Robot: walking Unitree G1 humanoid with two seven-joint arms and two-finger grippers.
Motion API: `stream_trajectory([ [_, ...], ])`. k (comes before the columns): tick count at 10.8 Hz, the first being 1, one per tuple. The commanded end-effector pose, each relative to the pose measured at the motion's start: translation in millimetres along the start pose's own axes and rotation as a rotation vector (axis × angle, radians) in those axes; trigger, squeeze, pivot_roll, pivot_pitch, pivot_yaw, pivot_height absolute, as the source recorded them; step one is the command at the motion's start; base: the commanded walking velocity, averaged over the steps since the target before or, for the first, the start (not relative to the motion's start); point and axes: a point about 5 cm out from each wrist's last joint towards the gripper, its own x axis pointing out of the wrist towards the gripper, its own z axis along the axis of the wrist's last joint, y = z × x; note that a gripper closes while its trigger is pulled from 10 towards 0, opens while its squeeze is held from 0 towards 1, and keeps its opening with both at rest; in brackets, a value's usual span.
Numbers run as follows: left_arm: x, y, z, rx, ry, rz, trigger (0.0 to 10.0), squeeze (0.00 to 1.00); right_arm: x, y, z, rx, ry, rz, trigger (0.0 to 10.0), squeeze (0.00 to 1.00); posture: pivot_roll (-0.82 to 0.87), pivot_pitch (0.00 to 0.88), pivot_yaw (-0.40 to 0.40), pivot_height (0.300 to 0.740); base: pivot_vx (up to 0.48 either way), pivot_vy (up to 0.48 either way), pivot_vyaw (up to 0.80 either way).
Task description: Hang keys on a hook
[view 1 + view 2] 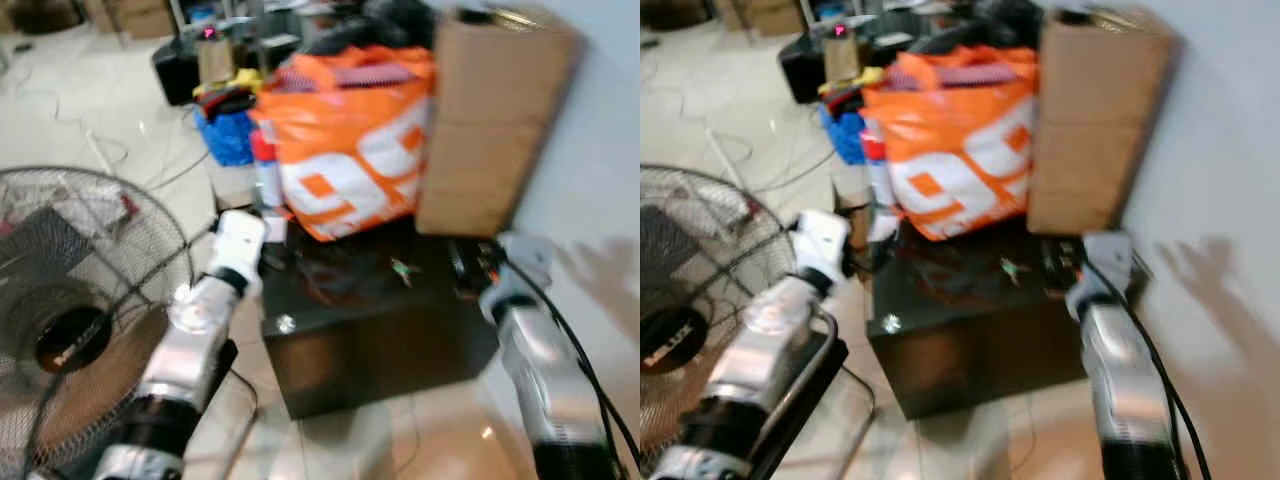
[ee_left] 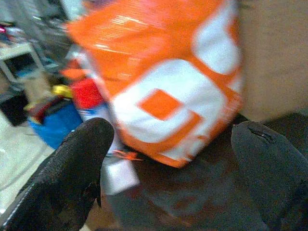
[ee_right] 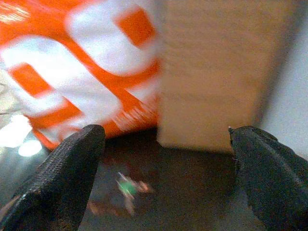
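Note:
A small bunch of keys with a green tag (image 1: 402, 270) lies on the glossy top of a black cabinet (image 1: 380, 340), in front of an orange and white bag (image 1: 350, 150) and a cardboard box (image 1: 490, 120). In the right wrist view the keys (image 3: 127, 187) sit just ahead of my right gripper (image 3: 161, 163), low between its open fingers (image 3: 62, 178). My left gripper (image 2: 171, 159) is open too, held at the cabinet's left end and facing the bag (image 2: 163, 86). Nothing is held by either one.
A standing fan (image 1: 70, 300) is close on my left. Left of the bag are a blue bag (image 1: 225, 135), a red-capped can and cluttered floor with cables. A pale wall (image 1: 600, 180) runs along the right side. The picture is blurred.

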Motion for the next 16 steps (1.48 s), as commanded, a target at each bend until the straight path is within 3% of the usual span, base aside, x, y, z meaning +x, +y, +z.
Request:
stream_trajectory([
  [1, -7.8, 10.8, -8, 0.011, 0.038, 0.053, 10.0, 0.00, 4.3, 14.3, 0, -0.009, -0.003, 0.062, 10.0, 1.00, -0.07, 0.000, -0.007, 0.740, 0.334, 0.000, 0.00],
  [3, -18.5, 14.1, -9, 0.015, 0.040, 0.097, 10.0, 0.00, 19.1, 29.4, 4, -0.026, -0.005, 0.145, 10.0, 1.00, -0.01, 0.000, -0.060, 0.740, 0.332, 0.000, 0.00],
  [6, -26.7, 16.1, -9, 0.023, 0.048, 0.116, 10.0, 0.00, 26.4, 38.1, 1, -0.028, 0.017, 0.178, 10.0, 1.00, 0.02, 0.000, -0.066, 0.740, 0.331, 0.000, 0.00],
  [7, -26.4, 17.1, -10, 0.021, 0.062, 0.123, 10.0, 0.00, 25.4, 37.6, -4, -0.013, 0.047, 0.168, 10.0, 0.00, 0.00, 0.000, -0.053, 0.740, 0.000, 0.000, 0.00],
  [11, -21.7, 12.2, -9, 0.033, 0.057, 0.103, 10.0, 0.00, 16.1, 22.5, -15, -0.009, 0.107, 0.103, 10.0, 0.00, -0.03, 0.000, -0.026, 0.740, 0.000, 0.000, 0.00],
  [13, -19.5, 11.5, -8, 0.029, 0.048, 0.097, 10.0, 0.00, 11.6, 22.7, -13, 0.045, 0.086, 0.127, 10.0, 0.00, -0.04, 0.000, -0.021, 0.740, 0.000, -0.315, 0.00],
  [16, -20.1, 10.0, -7, 0.029, 0.043, 0.090, 10.0, 0.00, 11.5, 23.8, -14, 0.027, 0.091, 0.132, 10.0, 0.00, -0.04, 0.000, -0.022, 0.740, 0.000, -0.342, 0.00],
])
